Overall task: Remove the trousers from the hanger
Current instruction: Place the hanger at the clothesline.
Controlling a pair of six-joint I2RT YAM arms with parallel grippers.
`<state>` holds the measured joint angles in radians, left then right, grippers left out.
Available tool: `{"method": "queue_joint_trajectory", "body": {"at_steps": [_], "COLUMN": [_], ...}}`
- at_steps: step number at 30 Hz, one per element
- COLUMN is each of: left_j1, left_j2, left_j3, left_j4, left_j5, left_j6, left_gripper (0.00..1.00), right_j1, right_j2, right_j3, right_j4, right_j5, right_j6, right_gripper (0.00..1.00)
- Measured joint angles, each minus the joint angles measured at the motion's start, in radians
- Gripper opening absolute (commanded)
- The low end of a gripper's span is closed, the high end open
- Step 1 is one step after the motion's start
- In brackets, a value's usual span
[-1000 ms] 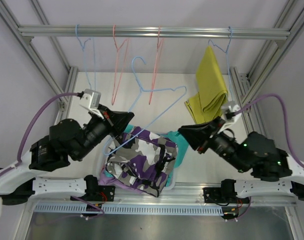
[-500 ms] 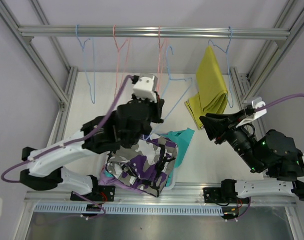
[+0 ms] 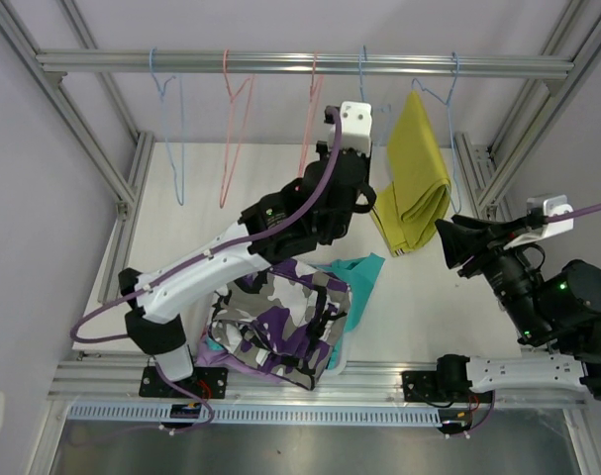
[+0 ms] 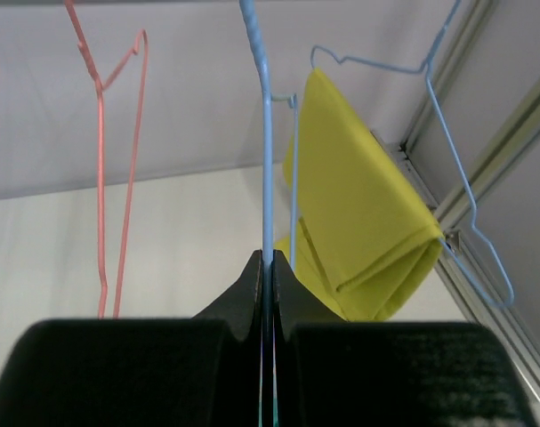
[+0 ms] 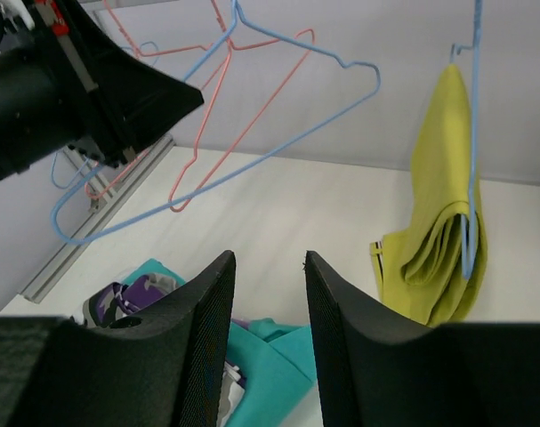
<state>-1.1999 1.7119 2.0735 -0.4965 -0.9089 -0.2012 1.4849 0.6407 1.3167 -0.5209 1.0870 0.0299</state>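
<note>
Mustard yellow trousers hang folded over a blue hanger at the right end of the rail. My left gripper is raised by the rail just left of them, shut on the wire of an empty blue hanger whose hook reaches the rail. My right gripper is open and empty, raised at the right, a short way in front of the yellow trousers. Camouflage trousers and teal trousers lie piled at the front.
A blue hanger and two pink hangers hang empty on the rail. The pile lies in a pale tub near the arm bases. Aluminium frame posts flank the white table.
My left arm has swung the empty blue hanger from above the pile up to the rail. My right gripper has drawn back to the right and opened wider.
</note>
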Motion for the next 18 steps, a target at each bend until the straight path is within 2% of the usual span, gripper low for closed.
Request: {"method": "queue_joint_trajectory", "body": {"at_steps": [8,18], "left_j1": [0.094,0.176], "left_j2": [0.109,0.218], "left_j3": [0.156,0.181], "left_j4": [0.039,0.038], "left_j5": [0.041,0.140], "left_j6": [0.045,0.045], "left_gripper": [0.01,0.01], "right_j1": [0.000,0.000], "right_j2": [-0.056,-0.124], "right_j3": [-0.028,-0.111], "right_j4": [-0.007,0.018], "right_j5": [0.015,0.024], "right_j6": [-0.020,-0.078], "right_gripper": [0.44,0.45]}}
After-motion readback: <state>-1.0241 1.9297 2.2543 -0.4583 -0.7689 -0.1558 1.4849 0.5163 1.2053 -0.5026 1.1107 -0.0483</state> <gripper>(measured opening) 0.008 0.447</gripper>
